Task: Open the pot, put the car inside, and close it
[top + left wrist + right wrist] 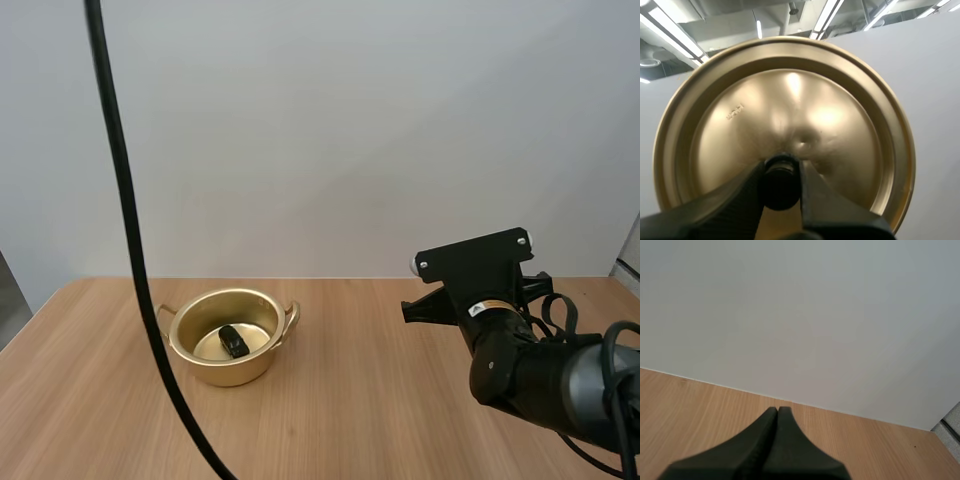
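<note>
Left wrist view: the left end effector (781, 170) grasps the gold lid (790, 100) by its black knob (781, 189), one finger on each side. The right end effector (777, 412) is clenched on nothing, its fingers pressed together over the bench (690, 405). Well to its left the pot (230, 372) stands open, with the car (235, 341) inside.

- A round, open-topped golden metal pot (230, 372) with two side handles stands on the light wooden table (350, 400).
- A small black toy car (235, 341) lies inside it.
- The black right arm (520, 365) hangs well apart from the pot.
</note>
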Available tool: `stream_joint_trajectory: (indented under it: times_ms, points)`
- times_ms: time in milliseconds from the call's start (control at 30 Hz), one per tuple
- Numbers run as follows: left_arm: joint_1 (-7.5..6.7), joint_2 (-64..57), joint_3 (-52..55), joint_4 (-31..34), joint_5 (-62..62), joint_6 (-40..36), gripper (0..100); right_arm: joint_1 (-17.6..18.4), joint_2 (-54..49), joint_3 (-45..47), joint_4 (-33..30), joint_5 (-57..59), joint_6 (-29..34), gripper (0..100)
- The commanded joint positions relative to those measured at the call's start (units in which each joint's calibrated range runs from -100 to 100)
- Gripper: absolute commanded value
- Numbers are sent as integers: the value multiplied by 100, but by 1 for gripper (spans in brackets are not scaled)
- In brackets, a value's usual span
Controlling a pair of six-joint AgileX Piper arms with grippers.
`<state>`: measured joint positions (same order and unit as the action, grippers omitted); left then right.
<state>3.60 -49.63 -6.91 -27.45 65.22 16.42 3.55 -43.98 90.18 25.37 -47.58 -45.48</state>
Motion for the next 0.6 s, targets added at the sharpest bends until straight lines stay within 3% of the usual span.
stream_joint_trajectory:
  times_ms: [0,133,300,567]
  points:
    - [3,9,214,149,523,-192,0,4,-553,4,6,6,7,0]
    - [3,19,1029,425,1248,-254,0,4,-1220,4,6,6,7,0]
    - [3,192,2565,655,1088,-153,0,4,-1881,4,6,6,7,0]
    - [3,1306,3969,1493,1198,-129,0,4,-2145,4,6,6,7,0]
